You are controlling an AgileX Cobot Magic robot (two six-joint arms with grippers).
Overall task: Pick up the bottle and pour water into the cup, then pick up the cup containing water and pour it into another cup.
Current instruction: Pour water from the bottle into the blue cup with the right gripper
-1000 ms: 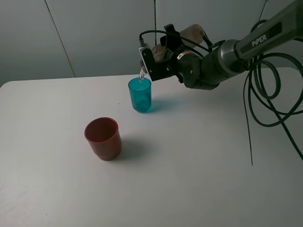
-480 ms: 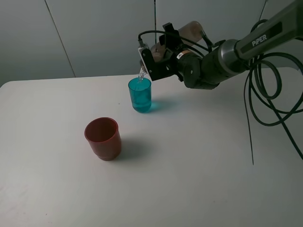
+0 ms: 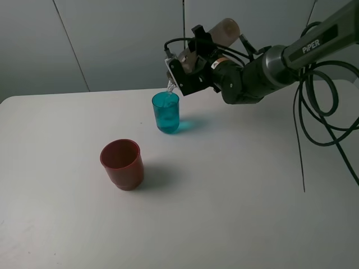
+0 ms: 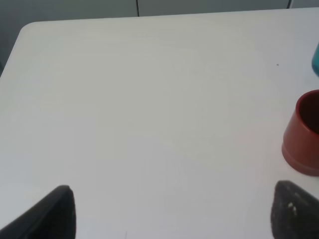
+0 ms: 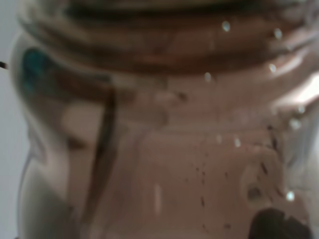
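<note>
Tabletop (image 3: 235, 213) is filling the lower frame. Right arm (image 3: 269, 61) is reaching in from upper right. Right gripper (image 3: 189, 72) is clamping the bottle (image 3: 224, 27), which is tilting neck-down at upper centre. Left gripper (image 4: 174, 219) is hovering over the tabletop with jaws apart. Red cup (image 3: 122, 163) is sitting upright left of centre, well apart from the teal cup (image 3: 166, 112). Teal cup is standing just under the bottle's mouth, partly full. Water (image 3: 169, 88) is running into it.
</note>
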